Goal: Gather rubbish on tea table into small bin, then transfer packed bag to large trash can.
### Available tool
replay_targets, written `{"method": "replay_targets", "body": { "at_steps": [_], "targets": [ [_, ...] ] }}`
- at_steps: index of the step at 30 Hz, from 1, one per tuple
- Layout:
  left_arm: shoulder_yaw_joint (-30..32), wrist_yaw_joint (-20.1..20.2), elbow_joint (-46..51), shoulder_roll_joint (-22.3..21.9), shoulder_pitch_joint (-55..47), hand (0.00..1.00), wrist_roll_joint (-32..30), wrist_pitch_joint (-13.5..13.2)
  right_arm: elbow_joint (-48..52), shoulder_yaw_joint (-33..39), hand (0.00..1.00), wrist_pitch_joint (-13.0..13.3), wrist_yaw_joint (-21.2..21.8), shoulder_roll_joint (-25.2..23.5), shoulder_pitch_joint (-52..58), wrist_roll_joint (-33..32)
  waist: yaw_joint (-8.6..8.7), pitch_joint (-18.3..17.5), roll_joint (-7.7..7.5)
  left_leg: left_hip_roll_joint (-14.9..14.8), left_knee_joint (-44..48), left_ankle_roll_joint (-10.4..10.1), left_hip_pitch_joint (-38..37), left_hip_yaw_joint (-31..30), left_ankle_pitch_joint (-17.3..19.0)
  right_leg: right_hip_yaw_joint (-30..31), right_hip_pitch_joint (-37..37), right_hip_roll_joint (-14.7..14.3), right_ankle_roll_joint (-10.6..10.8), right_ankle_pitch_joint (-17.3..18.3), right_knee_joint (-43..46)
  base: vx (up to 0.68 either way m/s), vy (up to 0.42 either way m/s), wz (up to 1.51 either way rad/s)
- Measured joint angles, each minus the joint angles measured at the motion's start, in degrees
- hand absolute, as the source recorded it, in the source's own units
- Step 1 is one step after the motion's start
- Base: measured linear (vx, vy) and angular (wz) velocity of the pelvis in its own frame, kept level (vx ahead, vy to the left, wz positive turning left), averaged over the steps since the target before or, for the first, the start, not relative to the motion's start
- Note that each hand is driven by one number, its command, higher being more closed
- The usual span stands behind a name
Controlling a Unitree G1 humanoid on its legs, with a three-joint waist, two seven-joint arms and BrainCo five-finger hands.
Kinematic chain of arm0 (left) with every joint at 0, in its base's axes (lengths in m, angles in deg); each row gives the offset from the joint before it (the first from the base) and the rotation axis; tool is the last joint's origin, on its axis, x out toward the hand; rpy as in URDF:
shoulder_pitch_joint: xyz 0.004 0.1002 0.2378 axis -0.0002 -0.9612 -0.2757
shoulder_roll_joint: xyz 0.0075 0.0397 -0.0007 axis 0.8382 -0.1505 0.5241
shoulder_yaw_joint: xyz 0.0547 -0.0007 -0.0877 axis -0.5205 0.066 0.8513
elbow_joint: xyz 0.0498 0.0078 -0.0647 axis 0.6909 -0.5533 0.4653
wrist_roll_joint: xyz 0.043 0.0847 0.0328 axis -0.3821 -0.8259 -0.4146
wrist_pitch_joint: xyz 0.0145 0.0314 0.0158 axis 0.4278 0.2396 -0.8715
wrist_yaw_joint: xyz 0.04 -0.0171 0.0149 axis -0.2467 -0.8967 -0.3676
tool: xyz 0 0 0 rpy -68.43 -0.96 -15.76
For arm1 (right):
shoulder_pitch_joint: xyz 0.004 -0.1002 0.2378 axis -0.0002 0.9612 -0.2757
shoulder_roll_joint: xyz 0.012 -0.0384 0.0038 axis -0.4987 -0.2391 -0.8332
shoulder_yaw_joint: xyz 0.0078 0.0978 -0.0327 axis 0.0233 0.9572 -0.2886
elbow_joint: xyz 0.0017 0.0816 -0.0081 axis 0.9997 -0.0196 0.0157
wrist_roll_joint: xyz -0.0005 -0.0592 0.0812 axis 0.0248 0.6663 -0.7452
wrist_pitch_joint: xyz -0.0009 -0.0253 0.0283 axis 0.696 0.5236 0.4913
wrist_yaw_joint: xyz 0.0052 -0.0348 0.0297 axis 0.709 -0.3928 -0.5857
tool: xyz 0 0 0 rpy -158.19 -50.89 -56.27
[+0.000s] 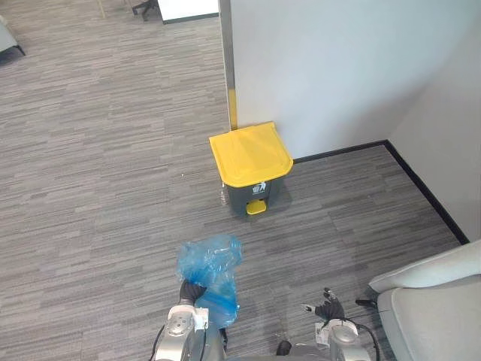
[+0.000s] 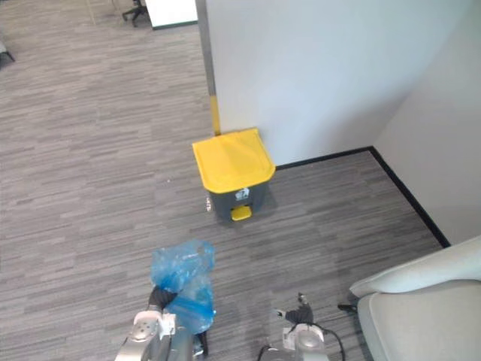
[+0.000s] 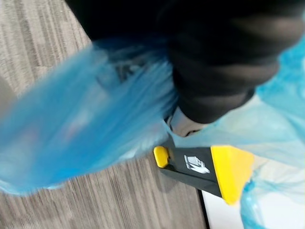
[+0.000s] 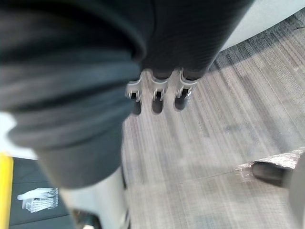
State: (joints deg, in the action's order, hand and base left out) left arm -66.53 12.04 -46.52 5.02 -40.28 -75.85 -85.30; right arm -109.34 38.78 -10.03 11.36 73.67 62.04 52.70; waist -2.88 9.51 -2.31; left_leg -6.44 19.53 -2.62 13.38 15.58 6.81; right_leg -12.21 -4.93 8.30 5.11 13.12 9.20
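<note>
Seemingly packed already, the blue bag hangs gripped in the left hand, short of the trash can, whose yellow lid is down; the right hand is loose and empty.

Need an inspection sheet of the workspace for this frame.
surface: grey striped carpet.
job's things: blue bag bunched at the left hand; grey bin by the wall, yellow lid closed.
clutter: nothing seen.
hands: left hand against the blue bag, grip hidden; right hand open, empty.
cables: black ones looped along the robot's wrists.
surroundings: white wall in a corner, pale sofa on the robot's right.
</note>
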Motion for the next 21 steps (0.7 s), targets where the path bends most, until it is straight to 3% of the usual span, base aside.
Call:
{"method": "replay_targets", "body": {
  "at_steps": [2,3,4,5,6,8,10,12,13,14,16,18,21],
  "targets": [
    [0.0,0.0,-0.3,0.1,-0.8,1.00,0.0,0.2,-0.1,0.0,0.00,0.0,0.1,0.5,-0.3,0.1,-0.07,0.3,0.45,1.0,0.4,0.6,-2.6,1.2,4.1,2.3,2.0,1.9,0.7,0.5,8.7,0.29,0.196,-0.30],
    [-0.8,0.0,-0.3,0.2,-1.9,1.00,0.0,0.2,-0.1,-0.1,0.00,0.0,0.2,0.5,0.3,0.2,0.01,0.1,0.64,1.9,-0.6,0.9,-5.6,1.9,5.5,4.7,6.4,3.9,1.8,0.1,20.7,0.30,0.209,-0.16],
    [-2.2,0.0,-0.3,0.9,-2.1,1.00,0.0,0.2,-0.2,-0.2,0.00,0.0,0.3,0.5,0.6,0.2,0.41,0.1,0.51,3.3,-1.2,1.2,-7.5,1.5,6.6,6.3,11.0,5.8,3.5,-2.8,31.4,0.24,0.146,0.05],
    [-2.7,0.0,-0.4,1.2,-2.2,1.00,0.0,0.2,-0.3,-0.3,0.00,0.0,0.3,0.5,0.9,0.2,0.75,0.0,0.45,3.6,-1.4,1.4,-8.1,1.1,7.0,6.9,12.2,6.1,3.7,-4.3,34.8,0.21,0.087,0.33],
    [-3.6,0.1,-0.4,1.4,-2.2,1.00,0.0,0.2,-0.3,-0.5,0.00,-0.1,0.3,0.5,1.5,0.2,1.26,0.1,0.49,3.9,-1.4,1.5,-9.4,0.7,7.9,7.7,14.3,6.4,2.9,-4.6,40.2,0.31,0.041,0.21],
    [-3.9,-0.2,-0.4,2.4,-2.4,1.00,0.0,0.2,0.4,-0.6,0.00,0.1,0.5,0.4,1.3,0.1,2.16,0.1,0.67,3.9,-1.7,1.8,-12.6,-0.9,10.1,6.3,19.8,5.3,-0.2,0.9,45.2,0.39,-0.008,0.21],
    [-3.9,-0.2,-0.4,2.3,-2.0,1.00,0.0,0.2,0.7,-0.7,0.00,0.6,0.6,0.4,1.1,0.2,3.03,0.2,0.59,3.0,-2.2,1.3,-15.0,-1.5,10.3,4.6,22.4,2.9,-1.4,3.6,41.8,0.38,-0.117,0.43],
    [-3.9,-0.2,-0.5,2.1,-1.8,1.00,0.0,0.2,0.6,-1.0,0.00,0.6,0.6,0.4,0.9,0.2,3.00,0.2,0.59,1.8,-3.1,0.9,-17.8,-2.0,10.5,3.3,25.1,0.1,-2.6,3.6,34.1,0.42,-0.191,0.37],
    [-3.9,-0.2,-0.6,2.2,-1.6,1.00,0.0,0.2,0.6,-1.7,0.00,0.6,0.6,0.6,0.4,0.2,3.06,0.1,0.29,1.4,-3.6,0.0,-19.5,-2.4,10.8,3.4,25.7,-1.5,-2.6,-0.3,23.7,0.46,-0.216,0.49],
    [-3.9,-0.2,-2.5,1.9,-0.4,1.00,0.0,0.0,0.0,-1.7,0.00,0.7,0.6,1.4,0.4,0.1,3.61,0.4,0.65,1.3,-3.4,-2.3,-20.3,-5.8,11.8,2.0,23.7,-2.6,-6.1,-6.4,18.5,0.46,-0.199,0.40],
    [-3.9,-0.1,-3.3,1.1,0.8,1.00,0.0,-0.1,-0.5,-1.6,0.00,0.5,0.4,2.4,-1.2,0.2,2.59,0.2,2.65,-0.1,-4.6,-1.3,-20.1,-8.6,11.1,1.8,23.1,-4.5,-7.0,-6.5,17.7,0.41,-0.150,0.03],
    [-4.0,-0.1,-3.5,0.9,1.5,1.00,0.0,-0.1,-0.5,-0.7,0.00,0.5,0.3,2.4,-1.7,0.2,3.10,0.4,2.95,-0.5,-5.7,-2.6,-20.9,-10.1,7.9,0.4,22.1,-4.6,-8.0,-4.0,18.3,0.42,-0.194,0.23],
    [-3.9,0.1,-3.1,-0.6,2.3,1.00,0.0,-0.1,-0.5,0.5,0.00,0.0,0.3,1.5,0.5,0.2,3.33,0.6,3.33,-3.4,3.0,-4.8,-20.4,-10.4,6.2,-2.9,14.1,-6.0,-8.4,-3.0,13.7,0.29,-0.117,0.42]
  ]
}}
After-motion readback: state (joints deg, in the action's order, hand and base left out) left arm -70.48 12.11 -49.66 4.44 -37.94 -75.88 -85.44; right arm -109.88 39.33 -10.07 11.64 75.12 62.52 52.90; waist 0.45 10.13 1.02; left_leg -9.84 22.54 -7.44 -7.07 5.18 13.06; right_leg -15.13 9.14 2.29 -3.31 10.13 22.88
